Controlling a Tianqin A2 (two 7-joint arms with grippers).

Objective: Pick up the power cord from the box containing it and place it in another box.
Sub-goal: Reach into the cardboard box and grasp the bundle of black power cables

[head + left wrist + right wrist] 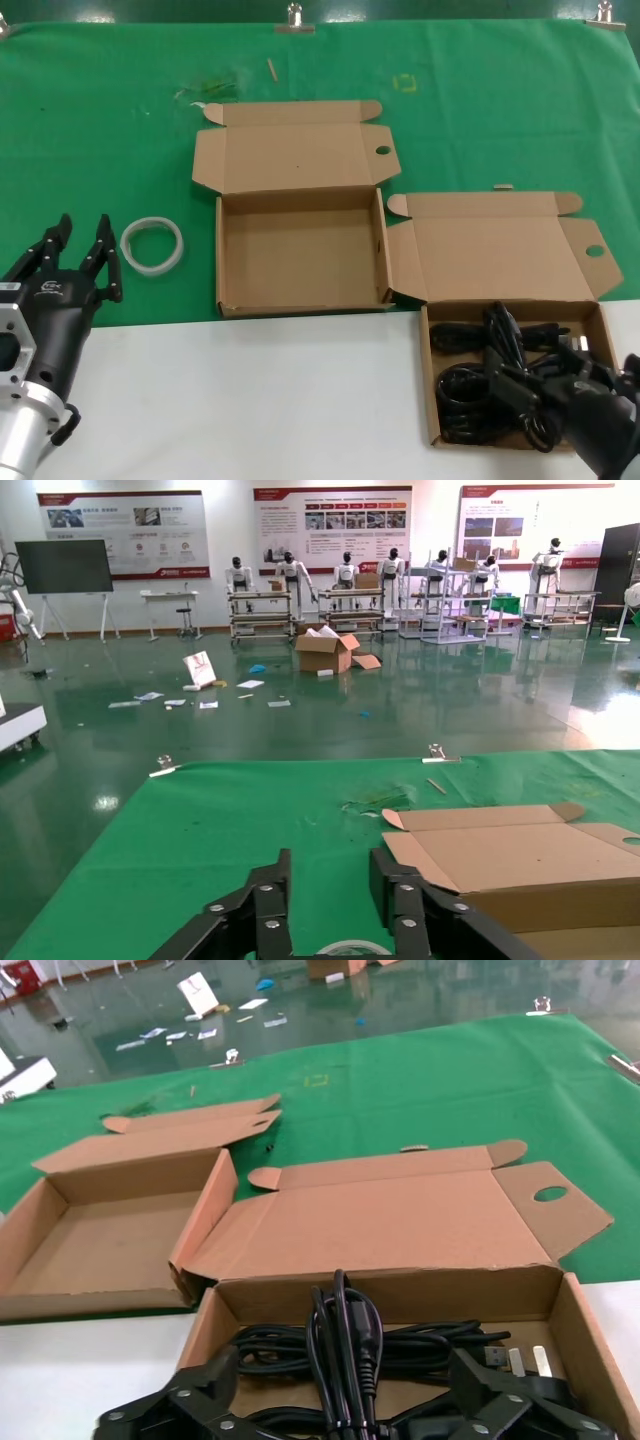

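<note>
The right gripper [540, 385] is reaching down into the box [432, 380] at the near right corner of the worktop, its black wrist coming in from the near right edge. In the right wrist view its fingers [190, 1400] are standing wide apart, one on each side of the power cord [345, 1345], a narrow hank that is rising between them without being pinched. The cord is lying inside this box among other loops of black cable, and a plug with pale pins [530, 1362] is resting toward the box's right wall. No brand or label is showing on the cables or the cardboard. The lid [500, 250] is folded back toward the far edge, a round hole [596, 250] showing in its right tab.

The empty second box [300, 250] is sitting just to the left, nearer the middle of the worktop, on the green cloth [100, 130], its lid also lying open.

The left gripper [78, 262] is hovering near the left edge, fingers spread, pointing toward the far edge. A small white mark on its black body is too small to read. A white ring [152, 244] is lying just beside its fingertips.

In the left wrist view, wall posters [335, 525] are hanging far behind, their writing illegible.
</note>
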